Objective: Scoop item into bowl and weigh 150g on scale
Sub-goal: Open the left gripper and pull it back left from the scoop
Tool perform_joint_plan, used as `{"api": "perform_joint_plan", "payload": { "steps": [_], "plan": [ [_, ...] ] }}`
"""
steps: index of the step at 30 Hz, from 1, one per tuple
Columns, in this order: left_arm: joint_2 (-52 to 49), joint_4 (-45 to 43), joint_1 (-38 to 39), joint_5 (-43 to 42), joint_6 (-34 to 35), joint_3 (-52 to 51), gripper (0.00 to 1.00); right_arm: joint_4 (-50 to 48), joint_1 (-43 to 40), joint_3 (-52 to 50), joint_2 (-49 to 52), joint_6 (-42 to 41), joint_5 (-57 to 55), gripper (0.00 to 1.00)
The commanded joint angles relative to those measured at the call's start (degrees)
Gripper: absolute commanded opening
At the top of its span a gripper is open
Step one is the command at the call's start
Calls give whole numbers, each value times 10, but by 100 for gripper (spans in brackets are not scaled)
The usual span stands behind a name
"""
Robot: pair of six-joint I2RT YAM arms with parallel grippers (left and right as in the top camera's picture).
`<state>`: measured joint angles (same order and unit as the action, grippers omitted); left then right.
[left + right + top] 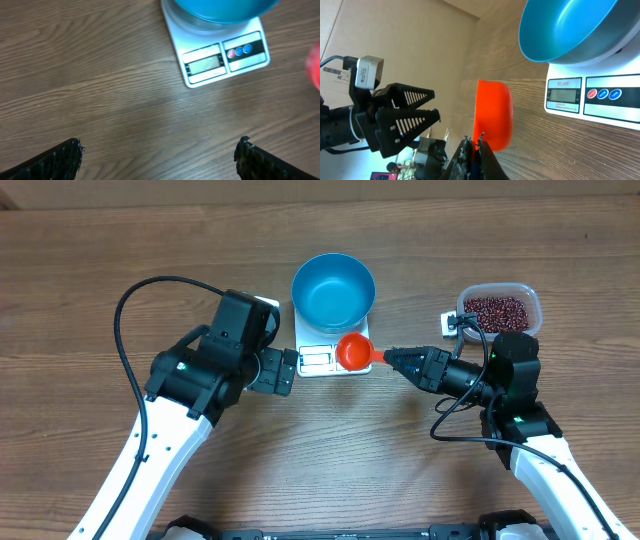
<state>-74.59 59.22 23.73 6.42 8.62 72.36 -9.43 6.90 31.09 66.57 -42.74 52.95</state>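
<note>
My right gripper (386, 356) is clamped tight on the handle of the red-orange scoop (352, 351). The scoop's cup hangs over the display end of the scale (312, 361), just beside the near rim of the blue bowl (333, 290), which sits on the scale. My left gripper (292, 370) has its jaws spread wide with nothing between them, high over the table (100, 270) just left of the scale. The beans (497, 309) lie heaped in the clear tub (536, 308) to my right, well apart from the bowl.

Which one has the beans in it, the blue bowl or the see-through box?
The see-through box at the far right: it is filled with dark red beans. The blue bowl, sitting on the white scale, is empty.
</note>
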Motion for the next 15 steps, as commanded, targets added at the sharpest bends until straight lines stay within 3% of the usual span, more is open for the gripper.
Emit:
{"api": "perform_joint_plan", "payload": {
  "steps": [1, 6, 15],
  "plan": [
    [9, 2, -31, 4, -27, 2, 100, -3, 1, 14, 1, 8, -4, 4],
    [9, 4, -106, -101, -85, 2, 99, -3, 1, 14, 1, 10, -4, 4],
    [8, 5, -143, -107, -82, 1, 100, -3, 1, 14, 1, 10, -4, 4]
  ]
}}
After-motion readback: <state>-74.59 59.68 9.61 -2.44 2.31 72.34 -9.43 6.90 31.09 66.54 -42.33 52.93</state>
